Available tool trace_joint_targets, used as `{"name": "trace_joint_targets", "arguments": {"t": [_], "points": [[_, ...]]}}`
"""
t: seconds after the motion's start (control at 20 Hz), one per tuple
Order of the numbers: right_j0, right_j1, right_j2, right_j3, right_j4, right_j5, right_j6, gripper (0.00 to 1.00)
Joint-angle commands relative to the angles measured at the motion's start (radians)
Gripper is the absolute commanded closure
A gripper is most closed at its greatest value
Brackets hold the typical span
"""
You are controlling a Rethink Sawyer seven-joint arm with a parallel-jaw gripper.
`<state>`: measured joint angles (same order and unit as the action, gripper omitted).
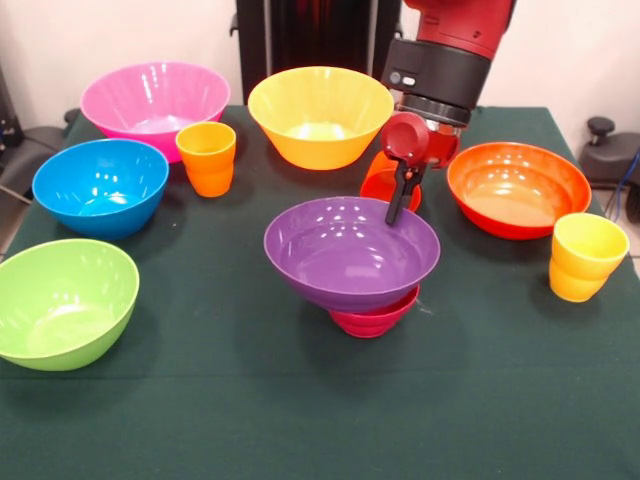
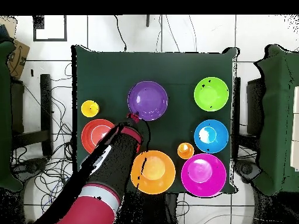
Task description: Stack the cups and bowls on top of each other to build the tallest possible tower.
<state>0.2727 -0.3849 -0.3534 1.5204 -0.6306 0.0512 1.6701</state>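
The end effector, fingers closed, holds the far rim of the purple bowl, which sits on the small magenta-red bowl. Next likely: finish placing the purple bowl and let go.

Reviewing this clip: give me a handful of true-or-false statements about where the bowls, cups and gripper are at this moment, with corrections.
1. The purple bowl sits on top of a small red bowl. True.
2. The green bowl has a cup inside it. False: it holds nothing.
3. The gripper hangs at the purple bowl's far rim. True.
4. The yellow cup stands beside the blue bowl. False: it stands near the orange-red bowl; the orange cup is by the blue one.
5. The pink bowl is stacked on the yellow bowl. False: they stand apart on the table.
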Motion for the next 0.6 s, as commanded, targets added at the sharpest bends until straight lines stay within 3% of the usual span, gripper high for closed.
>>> {"name": "trace_joint_targets", "arguments": {"t": [0.05, 0.6], "points": [[0.007, -0.043, 0.119, -0.008, -0.015, 0.087, 0.024, 1.0], [-0.01, -0.061, 0.154, -0.001, -0.019, 0.097, 0.007, 1.0]]}}
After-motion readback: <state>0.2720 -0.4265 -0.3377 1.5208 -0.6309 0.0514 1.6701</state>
